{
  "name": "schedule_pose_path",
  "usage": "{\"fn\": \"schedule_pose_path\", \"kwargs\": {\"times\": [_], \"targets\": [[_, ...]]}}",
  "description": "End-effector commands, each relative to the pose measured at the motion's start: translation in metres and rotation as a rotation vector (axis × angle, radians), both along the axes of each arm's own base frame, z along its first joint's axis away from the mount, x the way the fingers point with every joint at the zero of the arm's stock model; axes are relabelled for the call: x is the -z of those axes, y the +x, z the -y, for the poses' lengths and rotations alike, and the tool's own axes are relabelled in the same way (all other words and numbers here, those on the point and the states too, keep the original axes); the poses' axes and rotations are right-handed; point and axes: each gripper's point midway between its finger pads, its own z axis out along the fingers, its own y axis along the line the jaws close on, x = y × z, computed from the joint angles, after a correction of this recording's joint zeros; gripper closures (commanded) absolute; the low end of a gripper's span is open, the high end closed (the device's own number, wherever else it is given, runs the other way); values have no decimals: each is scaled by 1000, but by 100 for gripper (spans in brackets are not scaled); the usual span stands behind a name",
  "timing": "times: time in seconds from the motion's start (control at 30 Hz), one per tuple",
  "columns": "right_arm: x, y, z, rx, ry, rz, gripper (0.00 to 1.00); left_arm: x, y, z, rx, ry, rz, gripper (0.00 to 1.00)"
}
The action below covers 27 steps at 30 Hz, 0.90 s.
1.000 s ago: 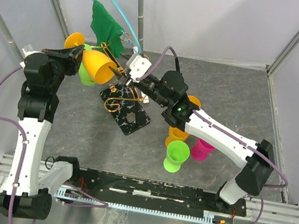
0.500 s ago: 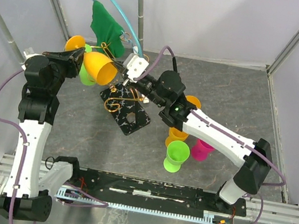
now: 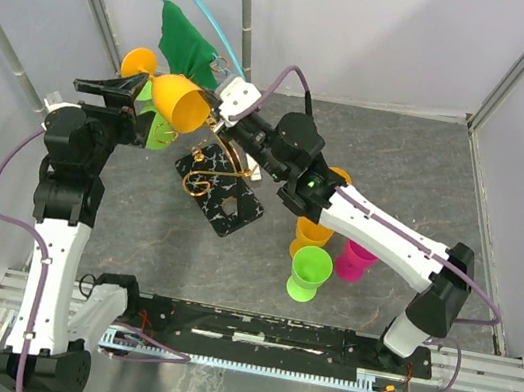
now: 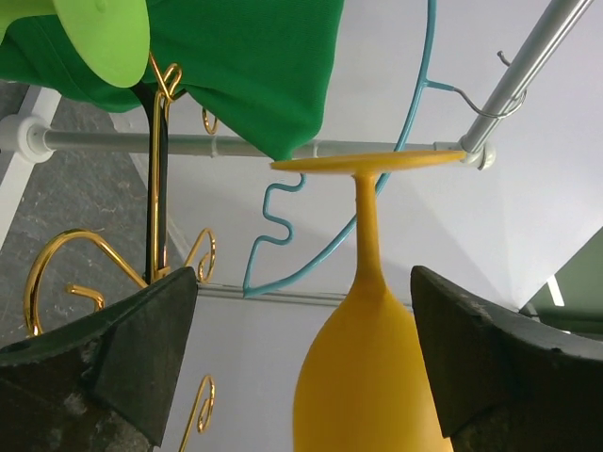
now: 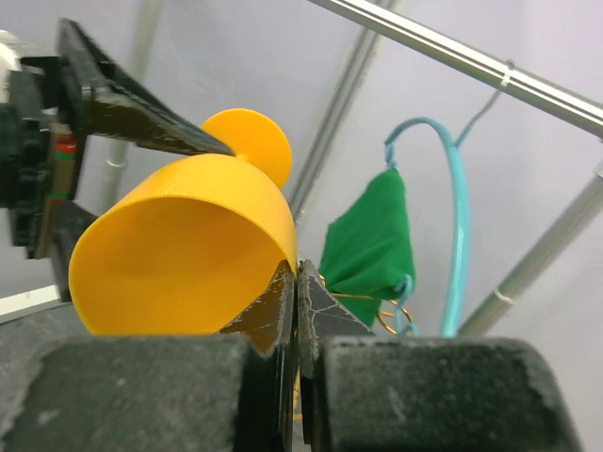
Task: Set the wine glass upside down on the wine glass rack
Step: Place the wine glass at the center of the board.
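Hanger (image 3: 221,35), green cloth (image 3: 183,40) near wine glass (image 3: 179,103), wine glass rack (image 3: 230,206).

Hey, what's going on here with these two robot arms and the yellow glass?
The right gripper has its jaws pinched shut on the rim of the yellow wine glass, holding it tilted in the air. The left gripper has its jaws open on either side of that glass, not gripping it. The glass is beside the gold wine glass rack but not yet hung on it. A lime green glass is by the rack's arms.
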Motion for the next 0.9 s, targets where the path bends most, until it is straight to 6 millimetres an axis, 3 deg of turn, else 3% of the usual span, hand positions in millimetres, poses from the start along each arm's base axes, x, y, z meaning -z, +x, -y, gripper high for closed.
{"fn": "schedule_pose_path", "kwargs": {"times": [0.0,0.13,0.27,0.47,0.6,0.73,0.87], "targets": [[-35,13,34,163,35,-16,100,-21,-13,2,13,96,108,1],[-40,11,67,251,-23,-77,99,-12,-28,-13,-64,339,129,1],[-52,9,112,380,-33,-127,99,4,-42,-27,-125,547,116,1],[-65,0,186,576,-56,-185,99,28,-39,-27,-74,714,55,1],[-62,5,232,703,-126,-250,99,41,-36,-33,-70,789,2,1],[-35,37,290,831,-200,-398,99,21,-38,-39,-102,908,41,1],[-3,77,325,841,-192,-567,99,-12,-40,-44,-133,996,74,1]]}}
